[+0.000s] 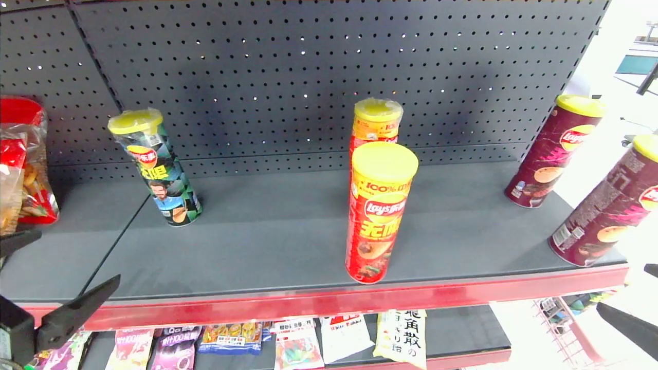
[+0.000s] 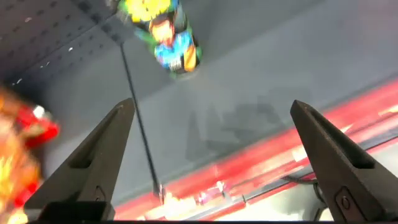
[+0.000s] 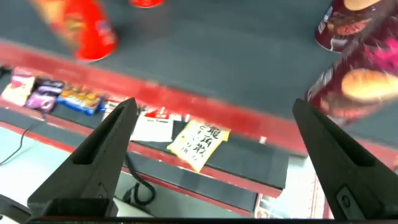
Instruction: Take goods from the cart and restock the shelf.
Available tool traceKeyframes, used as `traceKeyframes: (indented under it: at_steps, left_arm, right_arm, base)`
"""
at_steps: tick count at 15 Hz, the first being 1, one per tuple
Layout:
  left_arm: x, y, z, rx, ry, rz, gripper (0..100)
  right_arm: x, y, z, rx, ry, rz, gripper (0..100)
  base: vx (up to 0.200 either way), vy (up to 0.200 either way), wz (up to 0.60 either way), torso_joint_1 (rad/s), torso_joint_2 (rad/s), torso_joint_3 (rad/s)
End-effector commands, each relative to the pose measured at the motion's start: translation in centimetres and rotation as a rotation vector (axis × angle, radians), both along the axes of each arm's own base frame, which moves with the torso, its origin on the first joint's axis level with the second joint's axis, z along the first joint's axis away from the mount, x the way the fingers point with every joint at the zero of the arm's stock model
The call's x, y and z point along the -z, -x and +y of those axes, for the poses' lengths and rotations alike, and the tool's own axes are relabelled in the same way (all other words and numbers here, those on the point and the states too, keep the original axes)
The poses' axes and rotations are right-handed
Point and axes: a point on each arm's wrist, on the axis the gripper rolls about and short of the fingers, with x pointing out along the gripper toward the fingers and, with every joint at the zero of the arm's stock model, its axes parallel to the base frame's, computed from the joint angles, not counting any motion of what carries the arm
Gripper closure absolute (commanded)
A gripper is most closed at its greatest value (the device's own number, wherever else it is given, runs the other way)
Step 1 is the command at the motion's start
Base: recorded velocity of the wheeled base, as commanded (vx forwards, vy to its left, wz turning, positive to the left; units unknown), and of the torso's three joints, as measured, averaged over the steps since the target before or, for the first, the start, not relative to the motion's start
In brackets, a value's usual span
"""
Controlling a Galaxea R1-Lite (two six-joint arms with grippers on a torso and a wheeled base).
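Observation:
On the grey shelf (image 1: 288,241) stand several crisp cans with yellow lids. A green-blue can (image 1: 157,169) is at the back left and also shows in the left wrist view (image 2: 163,34). A red can (image 1: 379,210) is near the front edge with a second red can (image 1: 376,123) behind it. Two maroon cans (image 1: 555,151) (image 1: 606,205) stand at the right end. My left gripper (image 1: 77,257) (image 2: 211,106) hangs open and holds nothing in front of the shelf's left part. My right gripper (image 1: 624,288) (image 3: 214,102) is open with nothing in it, below the shelf's right corner, near the nearer maroon can (image 3: 364,81).
A red snack bag (image 1: 20,164) sits at the shelf's far left. A red lip (image 1: 329,300) runs along the shelf front. Several snack packets (image 1: 288,339) lie on the lower shelf. A red wire cart (image 1: 568,329) is low at the right. A pegboard back wall (image 1: 308,67) closes the shelf.

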Motion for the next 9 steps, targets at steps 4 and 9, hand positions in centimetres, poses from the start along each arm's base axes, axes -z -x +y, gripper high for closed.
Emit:
traceKeyframes:
  at_steps: [4, 9]
  left_arm:
    - [0.7, 1.3, 0.6, -0.007, 0.001, -0.023, 0]
    - [1.2, 2.3, 0.9, -0.006, 0.005, -0.04, 0]
  right_arm:
    - [0.3, 0.4, -0.1, 0.0, 0.0, -0.005, 0]
    - [0.5, 0.6, -0.1, -0.006, 0.013, -0.013, 0]
  base:
    - [-0.1, 0.0, 0.0, -0.009, 0.0, 0.004]
    - [0.0, -0.08, 0.0, 0.007, 0.0, 0.0]
